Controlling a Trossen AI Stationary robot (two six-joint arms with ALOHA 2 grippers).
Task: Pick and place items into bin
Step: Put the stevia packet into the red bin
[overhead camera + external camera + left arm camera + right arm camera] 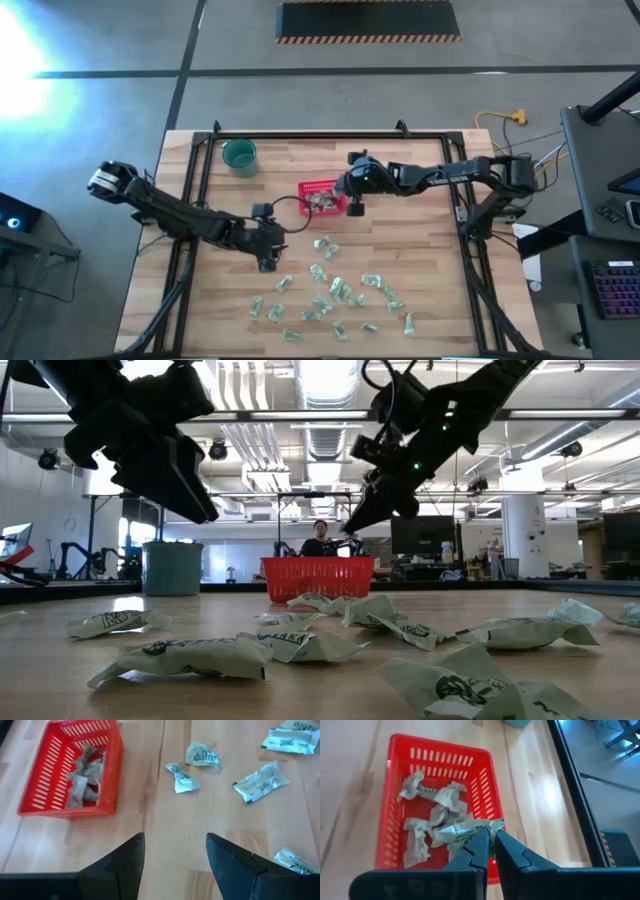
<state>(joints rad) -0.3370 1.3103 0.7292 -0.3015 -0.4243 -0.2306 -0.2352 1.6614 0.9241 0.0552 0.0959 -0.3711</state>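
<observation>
The bin, a red mesh basket (322,198) with several packets inside, stands at the table's middle. My right gripper (490,836) hangs over the basket's right wall, shut on one pale green-and-white packet (462,836). Many more packets (330,290) lie flat and scattered on the wood toward the near edge. My left gripper (175,850) stands open above bare wood, near and left of the basket, nothing between its fingers. In the low view the right gripper (358,520) slants down above the basket (318,578). My right gripper pinches the packet by its crinkled end (487,826) between its two fingertips. The fingers slant down from the table's right side. The rest of the packet sticks out past the fingertips, lifted clear above the basket's inside beside its right wall (487,785).
A round teal cup (239,156) stands at the far left of the table. A dark frame rail (330,136) runs along the far edge and down both sides. Several loose packets (202,755) lie just beyond my left gripper.
</observation>
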